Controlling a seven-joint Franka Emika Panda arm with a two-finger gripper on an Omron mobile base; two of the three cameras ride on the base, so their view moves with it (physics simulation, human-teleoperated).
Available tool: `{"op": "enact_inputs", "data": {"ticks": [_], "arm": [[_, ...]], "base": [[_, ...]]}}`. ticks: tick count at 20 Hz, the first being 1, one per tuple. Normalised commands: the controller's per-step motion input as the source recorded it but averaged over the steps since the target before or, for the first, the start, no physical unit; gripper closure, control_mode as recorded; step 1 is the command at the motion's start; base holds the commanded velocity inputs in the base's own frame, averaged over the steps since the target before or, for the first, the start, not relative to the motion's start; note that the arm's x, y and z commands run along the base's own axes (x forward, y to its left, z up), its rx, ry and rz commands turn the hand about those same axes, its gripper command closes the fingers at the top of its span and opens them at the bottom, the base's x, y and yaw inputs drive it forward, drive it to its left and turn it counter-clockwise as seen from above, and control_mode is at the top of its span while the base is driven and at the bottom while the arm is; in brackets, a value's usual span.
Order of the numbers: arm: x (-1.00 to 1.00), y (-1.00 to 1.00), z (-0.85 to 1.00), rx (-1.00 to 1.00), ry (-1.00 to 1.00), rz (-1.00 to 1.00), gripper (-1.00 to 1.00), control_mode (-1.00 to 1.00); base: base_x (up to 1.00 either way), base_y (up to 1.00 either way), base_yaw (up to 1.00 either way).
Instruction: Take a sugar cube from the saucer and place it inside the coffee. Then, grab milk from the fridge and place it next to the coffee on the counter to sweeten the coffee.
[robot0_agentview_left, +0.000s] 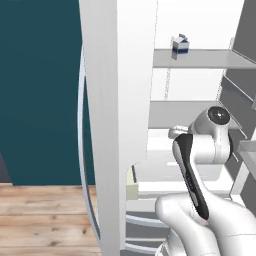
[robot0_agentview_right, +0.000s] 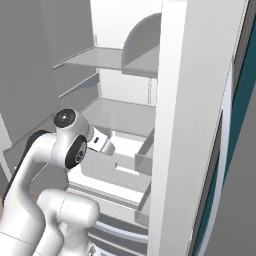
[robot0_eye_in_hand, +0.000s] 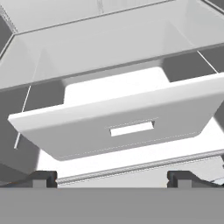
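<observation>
The fridge (robot0_agentview_left: 117, 100) stands open, exposing white inner shelves. The upper shelf (robot0_agentview_left: 200, 59) carries the milk (robot0_agentview_left: 180, 44), a small white carton with blue markings, standing upright near the shelf's left end. A second shelf (robot0_agentview_left: 175, 112) sits below it, apart from the carton. Beneath the shelves, a drawer (robot0_eye_in_hand: 122, 118) with a rectangular handle slot in its front panel stands pulled outward.

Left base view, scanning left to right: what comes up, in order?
Teal wall → fridge door edge → milk on the upper shelf → the arm's round dark-capped joint.
</observation>
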Motion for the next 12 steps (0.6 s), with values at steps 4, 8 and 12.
{"op": "enact_inputs", "data": {"ticks": [4, 8, 12], "arm": [[0.34, 0.00, 0.72, -0.02, -0.04, 0.00, -1.00, -1.00], [0.21, 0.00, 0.94, -0.09, -0.12, 0.00, -1.00, -1.00], [0.08, 0.00, 1.00, -0.08, -0.12, 0.01, -1.00, -1.00]], "base": [[0.00, 0.00, 0.00], [0.00, 0.00, 0.00], [0.00, 0.00, 0.00]]}}
